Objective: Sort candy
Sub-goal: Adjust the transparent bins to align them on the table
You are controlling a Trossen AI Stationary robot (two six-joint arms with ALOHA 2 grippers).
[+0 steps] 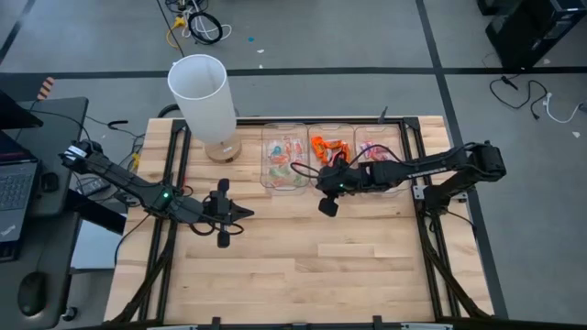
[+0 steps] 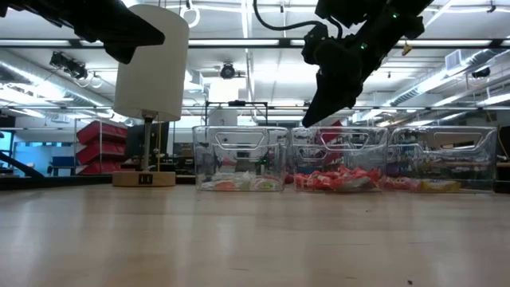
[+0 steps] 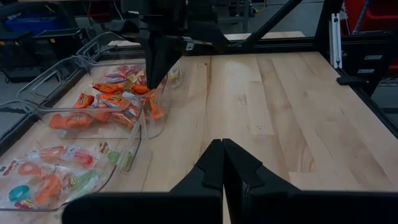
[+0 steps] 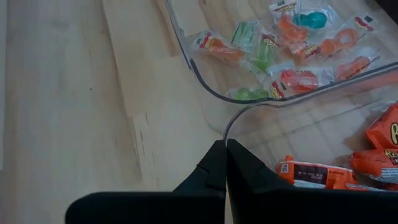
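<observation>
Candy (image 1: pixel 285 158) lies sorted in three clear trays set side by side along the far edge of the wooden bench (image 1: pixel 303 266). Going left to right in the high view: a white cylindrical lamp (image 1: pixel 203 103) stands on a small wooden base at the far left of the bench, just beside the trays. In front of it the left claw (image 1: pixel 246 212) hangs over bare wood, well apart from the trays, its fingers pressed together with nothing between them. The left tray (image 1: pixel 271 179) holds pale green-and-pink sweets in clear wrappers. The middle tray (image 1: pixel 313 128) holds orange-wrapped pieces (image 1: pixel 327 146). The right claw (image 1: pixel 321 182) hangs at the front of the trays, about where the left and middle ones meet; its fingers are pressed together and pinch nothing, and in its wrist view the tips sit over the rounded front corners of those two trays. The right tray (image 1: pixel 378 129) holds pink-and-yellow pieces (image 2: pixel 422 184), partly hidden under the right arm.
</observation>
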